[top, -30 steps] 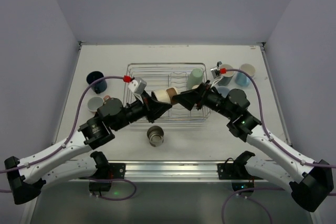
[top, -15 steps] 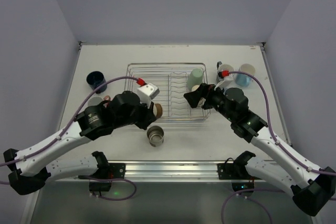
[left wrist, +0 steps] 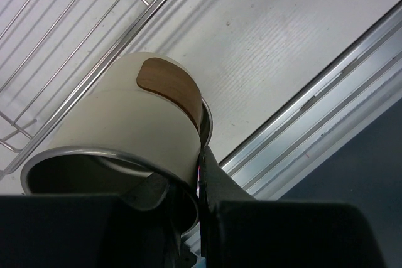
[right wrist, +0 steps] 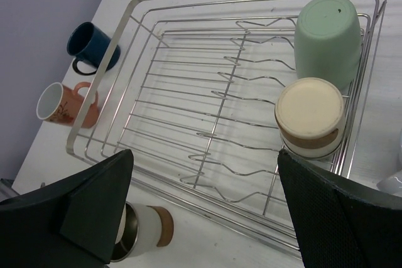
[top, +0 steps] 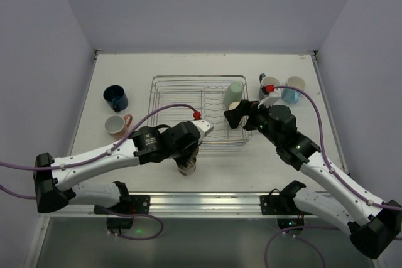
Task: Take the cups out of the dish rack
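Left gripper (left wrist: 188,183) is clamped on the brown-and-cream cup (left wrist: 125,117) just beside the dish rack (top: 169,95); right gripper (right wrist: 204,161) is held spread wide over the rack.

A robot lab cell: white table (top: 188,65) boxed by plain grey walls (top: 207,4) at 9, 12 and 3 o'clock, aluminium rail (top: 207,203) mounting two cabled arms (top: 326,174) at 6 o'clock.
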`<action>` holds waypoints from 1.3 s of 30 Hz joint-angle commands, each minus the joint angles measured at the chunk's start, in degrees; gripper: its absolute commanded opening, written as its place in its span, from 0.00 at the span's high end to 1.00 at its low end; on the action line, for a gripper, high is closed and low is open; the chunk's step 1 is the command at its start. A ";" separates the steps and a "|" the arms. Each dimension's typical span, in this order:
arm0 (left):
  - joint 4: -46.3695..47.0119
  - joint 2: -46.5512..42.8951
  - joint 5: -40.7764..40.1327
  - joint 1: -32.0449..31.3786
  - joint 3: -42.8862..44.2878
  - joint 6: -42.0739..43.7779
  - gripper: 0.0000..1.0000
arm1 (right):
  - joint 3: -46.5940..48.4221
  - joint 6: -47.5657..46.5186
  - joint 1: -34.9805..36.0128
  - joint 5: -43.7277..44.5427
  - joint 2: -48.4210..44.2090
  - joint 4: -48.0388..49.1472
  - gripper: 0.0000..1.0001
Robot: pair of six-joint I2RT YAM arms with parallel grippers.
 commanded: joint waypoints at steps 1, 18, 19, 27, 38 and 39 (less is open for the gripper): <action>-2.38 2.52 -0.87 -0.90 2.12 2.02 1.00 | -0.23 -1.78 -0.52 2.59 -0.81 0.26 0.01; -11.17 8.59 -3.25 -3.01 8.89 3.60 1.00 | -0.93 -2.14 -1.22 2.06 0.34 0.35 0.01; -11.34 8.59 -2.90 -3.36 8.80 3.52 1.00 | -1.02 -2.22 -1.23 2.06 0.34 0.35 0.01; -14.68 8.42 -1.22 -4.51 9.95 3.25 1.00 | -1.02 -2.22 -1.49 1.71 0.78 0.35 0.01; -14.77 10.00 -0.43 -4.86 9.86 4.83 1.00 | -1.29 -2.14 -1.58 1.36 0.95 0.88 0.01; -14.77 10.26 -0.52 -4.86 9.94 4.92 1.00 | -1.37 -2.14 -1.58 1.36 1.04 0.88 0.01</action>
